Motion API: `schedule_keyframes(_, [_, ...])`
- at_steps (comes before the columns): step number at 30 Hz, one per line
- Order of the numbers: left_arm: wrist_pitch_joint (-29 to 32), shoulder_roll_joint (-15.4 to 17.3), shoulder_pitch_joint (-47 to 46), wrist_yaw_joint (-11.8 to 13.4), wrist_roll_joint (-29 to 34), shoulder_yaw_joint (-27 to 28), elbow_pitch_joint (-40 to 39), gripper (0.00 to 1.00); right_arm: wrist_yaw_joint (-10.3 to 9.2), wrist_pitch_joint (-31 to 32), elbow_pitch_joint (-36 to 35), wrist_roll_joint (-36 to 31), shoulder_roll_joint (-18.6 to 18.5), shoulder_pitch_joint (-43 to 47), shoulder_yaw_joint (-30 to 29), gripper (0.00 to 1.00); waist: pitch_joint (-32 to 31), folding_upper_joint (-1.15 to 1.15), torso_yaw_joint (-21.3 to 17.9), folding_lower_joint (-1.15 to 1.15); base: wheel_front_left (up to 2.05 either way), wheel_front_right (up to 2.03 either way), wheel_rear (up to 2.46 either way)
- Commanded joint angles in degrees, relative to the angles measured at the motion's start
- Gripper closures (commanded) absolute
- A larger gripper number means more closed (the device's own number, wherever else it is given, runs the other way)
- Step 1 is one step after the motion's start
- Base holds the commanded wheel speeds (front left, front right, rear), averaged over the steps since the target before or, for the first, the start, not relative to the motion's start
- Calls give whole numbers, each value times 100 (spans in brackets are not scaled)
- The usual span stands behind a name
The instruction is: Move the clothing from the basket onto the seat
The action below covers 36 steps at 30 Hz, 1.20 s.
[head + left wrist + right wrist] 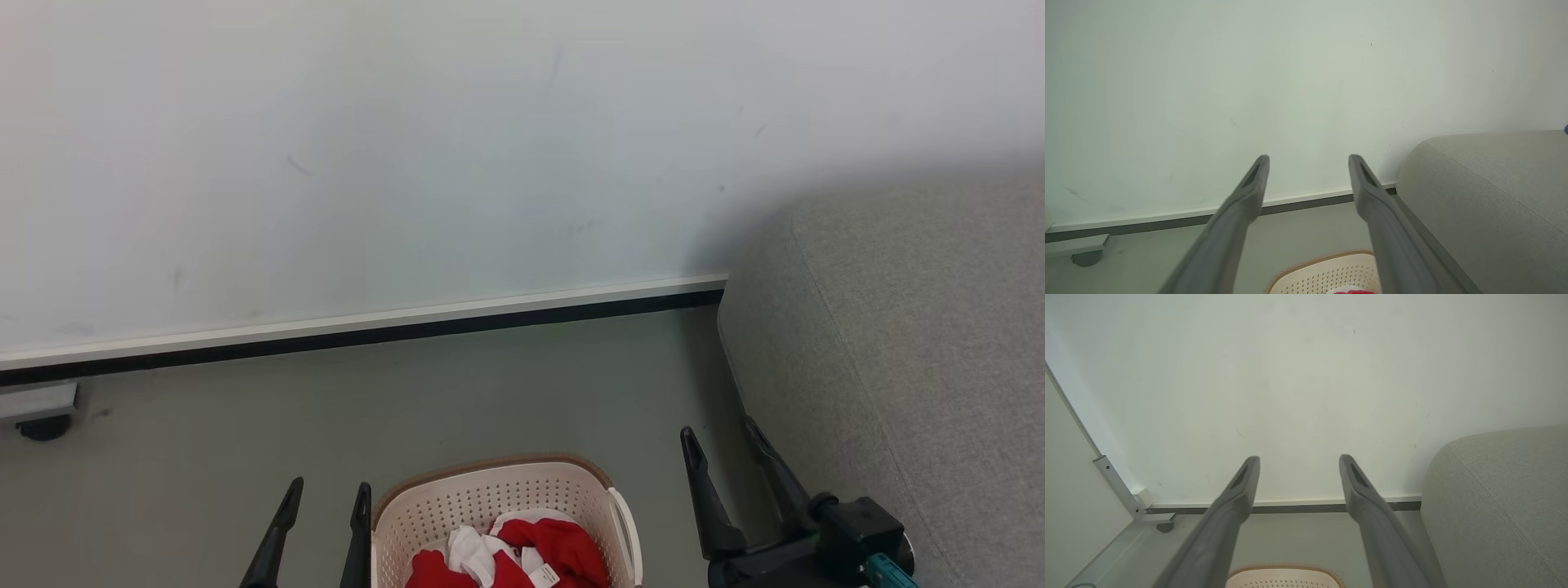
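While the clothing [547, 551] lies heaped in the basket [424, 514], the left gripper [329, 485] hangs just beside the basket's left wall and the right gripper [718, 426] off its right side, both spread wide and empty, the seat [914, 343] further right.

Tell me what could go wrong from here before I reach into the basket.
1. The clothing lies bunched, red and white together, in the basket; one pinch may snag several pieces or drag the basket.
2. The open left end effector hangs close beside the basket's rim and could strike it going down.
3. The open right end effector sits near the side of the seat and might brush it.
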Motion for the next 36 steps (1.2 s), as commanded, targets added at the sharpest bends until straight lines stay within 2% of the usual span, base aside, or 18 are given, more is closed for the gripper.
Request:
schedule_keyframes(1, [-26,8,58,-22,37,5,23,0,4,-12,-14,-57,-7,-63,10,0,25,0,-9,0,0,0,0])
schedule_keyframes(8, [-26,6,-160,-118,73,-199,273,0,4,-11,-142,-77,-15,-143,-45,0,307,0,-84,0,0,0,0])
schedule_keyframes(15, [-25,7,-618,-340,223,-448,705,0,4,-11,-409,-143,-17,-499,-108,0,932,0,-200,0,0,0,0])
schedule_keyframes(24, [-25,13,-1473,-629,364,-797,1708,0,4,-11,-861,-192,-39,-1212,-166,0,1935,0,-444,0,0,0,0])
schedule_keyframes(28, [-25,111,-2059,-746,447,-932,2191,0,4,-11,-1036,-268,-46,-1498,-165,0,2448,0,-577,0,0,0,0])
schedule_keyframes(36, [-25,274,-2902,-839,546,-1140,2995,0,4,-11,-1203,-308,25,-1965,-134,0,3189,0,-800,0,0,0,0])
